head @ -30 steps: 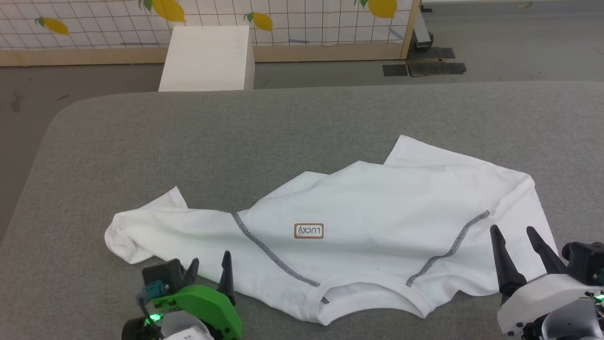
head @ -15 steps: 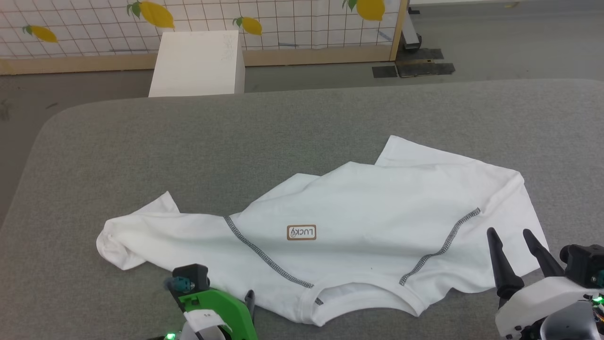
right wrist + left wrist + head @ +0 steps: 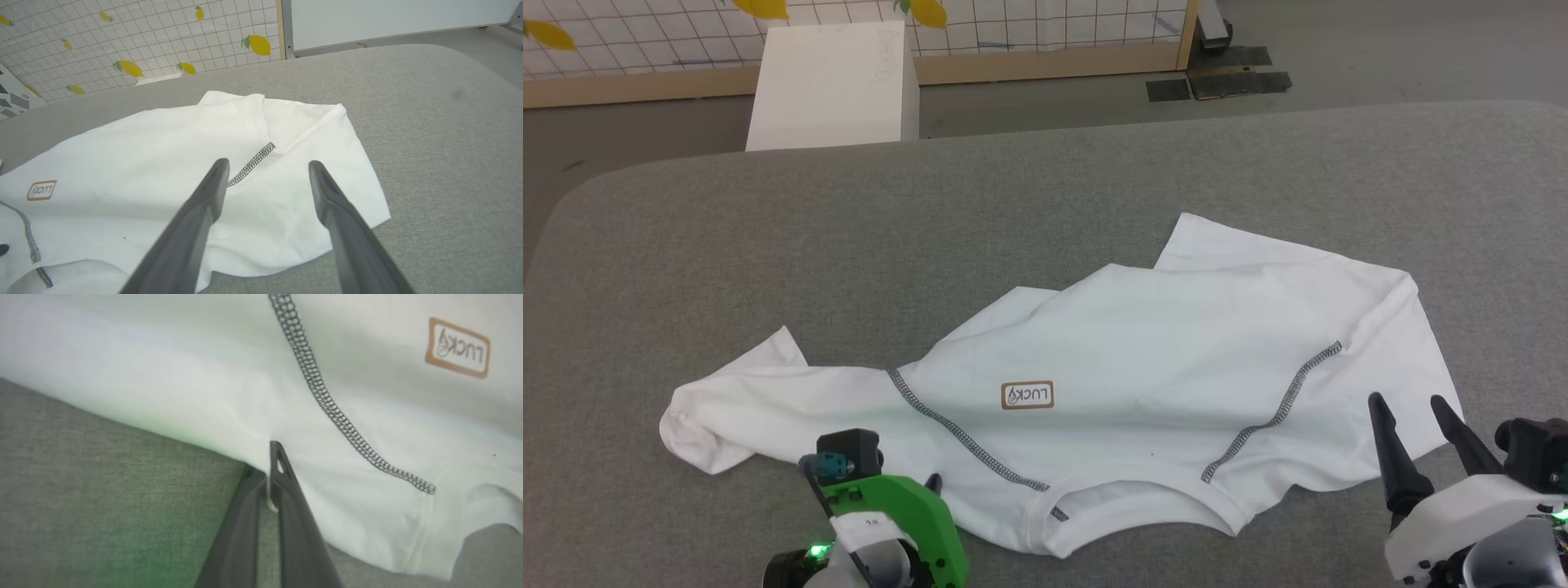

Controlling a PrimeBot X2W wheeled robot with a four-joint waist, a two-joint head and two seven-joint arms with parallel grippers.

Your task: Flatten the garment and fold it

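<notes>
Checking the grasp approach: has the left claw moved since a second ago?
Yes. Against the patch on the shirt, the left claw has slid right toward the seam and shut on the shirt's near edge.

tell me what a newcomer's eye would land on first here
The white garment grabs the eye first, lying rumpled across the grey padded table with its tan LUCKY patch near the middle. Next come the left gripper, shut on the garment's near edge, and the right gripper, open and pointing at the garment's right end.
</notes>
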